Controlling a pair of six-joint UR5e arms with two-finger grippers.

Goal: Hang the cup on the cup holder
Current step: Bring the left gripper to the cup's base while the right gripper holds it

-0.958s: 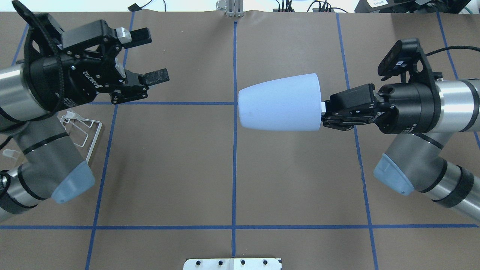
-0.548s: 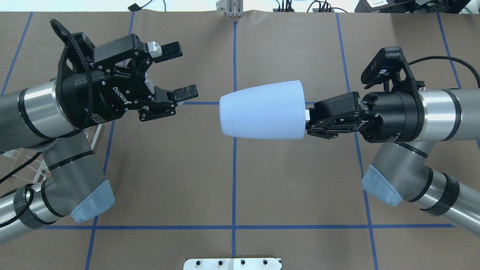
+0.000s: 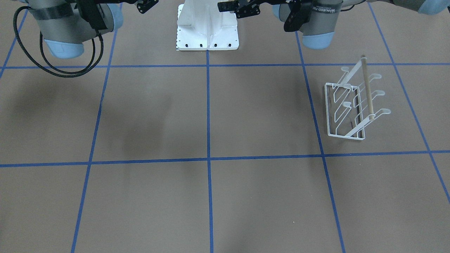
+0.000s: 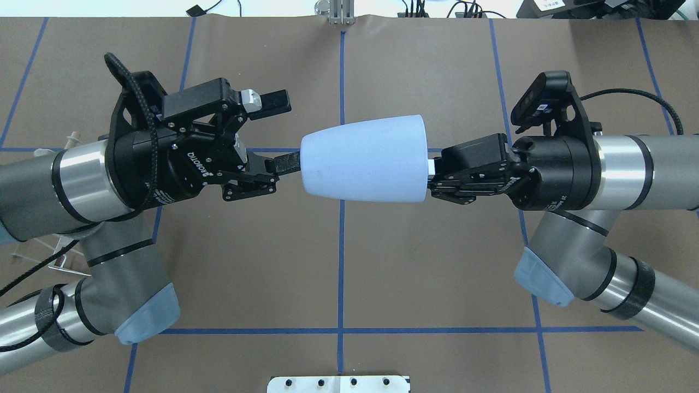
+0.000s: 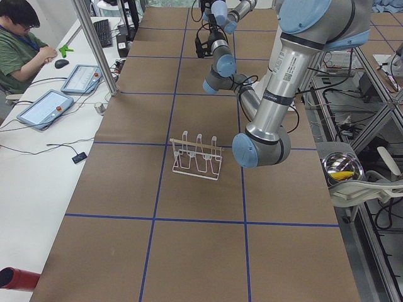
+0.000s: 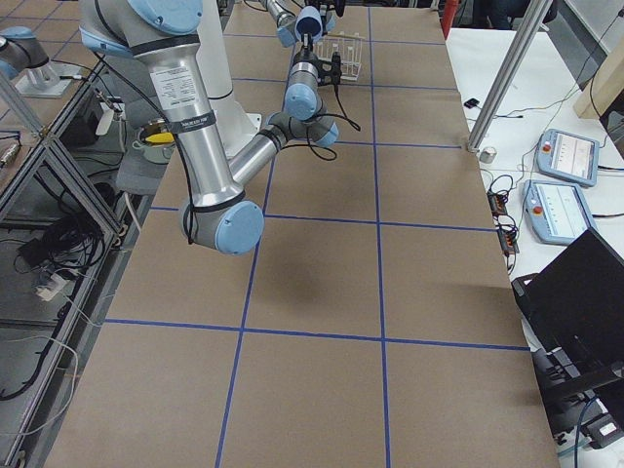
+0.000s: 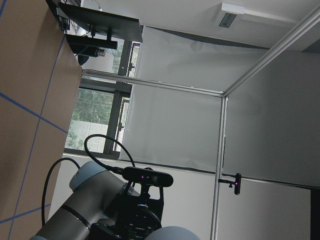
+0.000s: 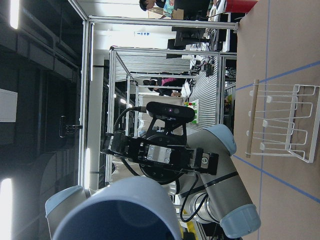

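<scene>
Handing the cup across, right arm to left

Desk (image 4: 246, 262) was brown paper ruled with blue tape. Both arms reached in over its middle, wrists facing each other. Cup holder (image 3: 367, 92) stood upright on the desk on the robot's left side, prongs bare, well apart from the cup.

Cup (image 4: 364, 159) was off the desk, lying horizontal between the two wrists, closed narrow end toward the left arm and mouth toward the right.

Right pincer (image 4: 435, 176) was clamped on the rim at the mouth and carried the cup alone. Left pincer (image 4: 279, 132) was spread wide with nothing in it, its lower finger just beside the cup's narrow end and its upper finger clear of it.

Judged step: handover, not yet completed. The next move probably calls for the left pincer to straddle the narrow end and close firmly before the right lets go. The cup tapers, so slipping is a risk.
</scene>
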